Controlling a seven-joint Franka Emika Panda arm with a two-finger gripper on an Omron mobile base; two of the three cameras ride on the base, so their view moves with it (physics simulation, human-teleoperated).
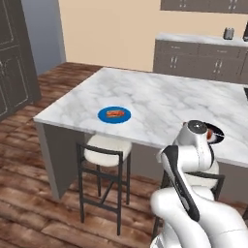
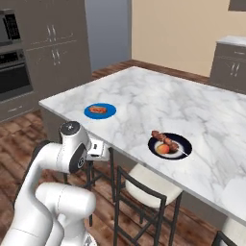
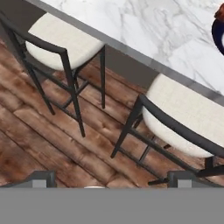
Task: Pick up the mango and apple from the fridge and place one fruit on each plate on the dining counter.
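Observation:
The dining counter (image 2: 144,101) carries two plates. On the bright blue plate (image 2: 100,111) near the counter's corner lies a thin red item (image 2: 98,109). The dark plate (image 2: 169,145) by the near edge holds the orange mango (image 2: 163,149) beside a brown skewer-like item (image 2: 166,140). In the left base view the blue plate (image 1: 114,114) is in plain sight and my arm partly covers the dark plate (image 1: 219,133). My gripper (image 3: 113,179) hangs open and empty below the counter's edge, over two stools. The apple and the fridge are out of view.
Two white-cushioned stools with dark metal frames (image 3: 61,43) (image 3: 188,113) stand tucked against the counter's near side above a wooden floor. A wall oven cabinet (image 2: 14,62) stands at the left, and grey wall cabinets (image 1: 198,58) line the back.

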